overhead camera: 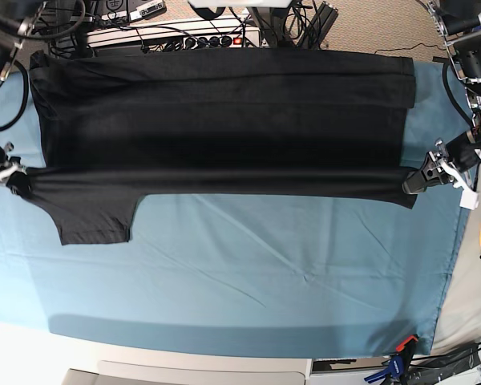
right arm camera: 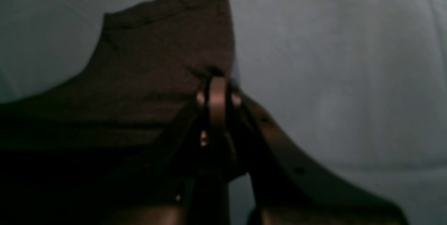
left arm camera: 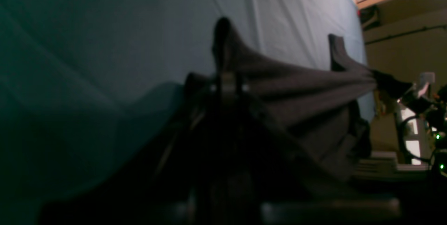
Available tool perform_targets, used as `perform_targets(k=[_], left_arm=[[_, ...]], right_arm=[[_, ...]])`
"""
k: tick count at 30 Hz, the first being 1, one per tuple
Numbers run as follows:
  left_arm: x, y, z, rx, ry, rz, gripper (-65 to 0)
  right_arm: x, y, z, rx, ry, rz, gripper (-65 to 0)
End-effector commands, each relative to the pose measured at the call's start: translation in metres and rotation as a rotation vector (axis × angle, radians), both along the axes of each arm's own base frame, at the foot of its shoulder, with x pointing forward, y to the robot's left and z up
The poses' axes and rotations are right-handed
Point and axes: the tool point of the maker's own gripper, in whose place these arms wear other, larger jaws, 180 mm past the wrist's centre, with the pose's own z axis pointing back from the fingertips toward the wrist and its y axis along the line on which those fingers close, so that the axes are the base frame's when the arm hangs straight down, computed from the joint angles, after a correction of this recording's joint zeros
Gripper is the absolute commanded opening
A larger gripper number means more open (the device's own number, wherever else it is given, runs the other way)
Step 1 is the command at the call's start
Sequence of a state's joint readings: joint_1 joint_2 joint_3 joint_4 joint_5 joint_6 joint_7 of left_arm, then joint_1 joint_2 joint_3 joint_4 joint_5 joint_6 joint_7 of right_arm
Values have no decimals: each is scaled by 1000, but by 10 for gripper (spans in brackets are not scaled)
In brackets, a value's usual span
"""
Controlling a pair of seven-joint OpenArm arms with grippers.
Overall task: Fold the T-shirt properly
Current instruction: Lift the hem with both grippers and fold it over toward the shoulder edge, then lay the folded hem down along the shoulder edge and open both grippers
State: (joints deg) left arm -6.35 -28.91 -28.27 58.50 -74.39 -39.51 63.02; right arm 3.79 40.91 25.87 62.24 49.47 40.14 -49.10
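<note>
Base view, large black cotton T-shirt [overhead camera: 224, 120] stretched across teal-blue table cloth [overhead camera: 264, 273], my left gripper [overhead camera: 411, 184] clamped on one end, my right gripper [overhead camera: 14, 180] pinching the other, near a hanging sleeve.

From overhead the scene is evenly and brightly lit, and the teal table cloth [overhead camera: 248, 273] shows its creases crisply. The black T-shirt [overhead camera: 224, 120] swallows the light, so its folds read only as faint bands. The frame bows at the edges, bending the table's outline. Both wrist views are dim, soft and grainy; the lower half of each sinks into near-black shadow, close parts are out of focus, and a bright patch glares at the right edge of the left wrist view.
</note>
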Motion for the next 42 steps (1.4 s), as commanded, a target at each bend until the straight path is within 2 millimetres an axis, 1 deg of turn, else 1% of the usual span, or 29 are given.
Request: perform_targets(k=[1, 4, 8, 10, 13, 16, 20, 26, 30, 35, 42], left_arm=[[11, 11, 20, 11, -64, 17, -650], [5, 12, 16, 14, -49, 9, -650], [-11, 11, 16, 14, -34, -15, -650], [-19, 6, 18, -7, -41, -28, -650], [-31, 2, 16, -1, -36, -38, -650], [-41, 3, 12, 5, -25, -35, -650], [-45, 11, 12, 8, -23, -9, -650], [-47, 23, 16, 13, -34, 28, -650], [-48, 23, 15, 13, -30, 28, -650], [-50, 23, 14, 12, -26, 28, -650], [-63, 20, 8, -8, 3, 22, -650]], right_arm=[[5, -12, 28, -41, -68, -8, -650], [-6, -9, 25, -57, -62, -1, -650], [-15, -4, 14, -47, -39, 0, -650], [-17, -2, 9, -38, -33, 0, -650], [-17, 2, 5, -25, -31, 0, -650], [-17, 5, 2, -16, -27, 0, -650], [-17, 5, 2, -17, -27, 1, -650], [-21, 5, -2, -17, 1, 5, -650], [-25, 4, -4, -17, 11, 6, -650], [-36, 4, -14, -16, 46, 6, -650], [-49, 6, -25, -4, 83, 7, -650]])
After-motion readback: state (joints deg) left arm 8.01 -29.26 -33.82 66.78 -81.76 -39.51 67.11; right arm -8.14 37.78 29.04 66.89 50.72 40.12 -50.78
